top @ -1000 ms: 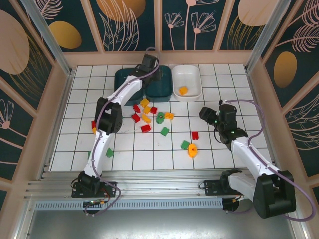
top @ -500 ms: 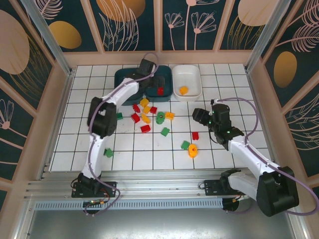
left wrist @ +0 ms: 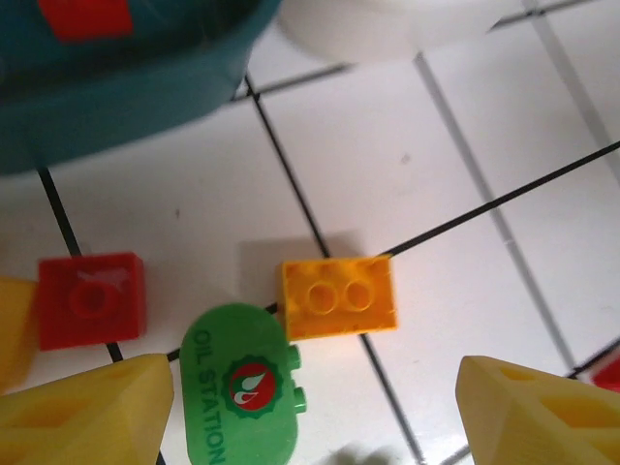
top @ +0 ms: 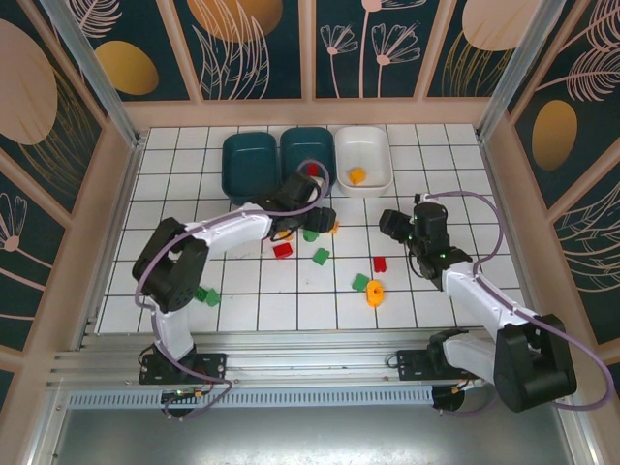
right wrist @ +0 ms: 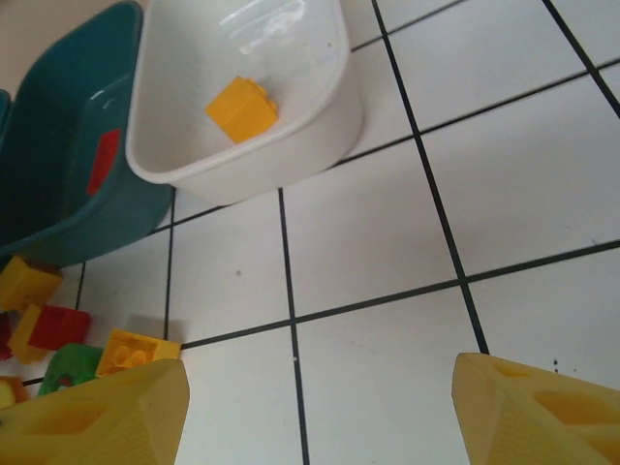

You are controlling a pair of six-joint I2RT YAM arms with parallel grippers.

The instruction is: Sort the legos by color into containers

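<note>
Three tubs stand at the back: a teal tub [top: 250, 163], a middle teal tub [top: 308, 153] holding a red brick [top: 312, 170], and a white tub [top: 363, 155] holding an orange brick [top: 356, 175]. My left gripper [top: 312, 208] hangs open just in front of the middle tub, over a cluster of bricks. Between its fingers [left wrist: 87, 417] lie an orange brick [left wrist: 339, 297] and a green "oil station" piece [left wrist: 242, 386], with a red brick [left wrist: 92, 299] to the left. My right gripper [top: 389, 225] is open above bare tiles, and the white tub [right wrist: 242, 155] lies ahead of it.
Loose bricks are scattered mid-table: red [top: 283, 250], green [top: 320, 256], red [top: 380, 263], green [top: 360, 282], orange [top: 375, 293], and a green one [top: 210, 296] near the left arm. Wooden walls and metal posts ring the tiled table.
The left gripper pulled back from over the middle teal tub, left a red brick inside it, and dropped toward the cluster in front. The right gripper shifted slightly left.
</note>
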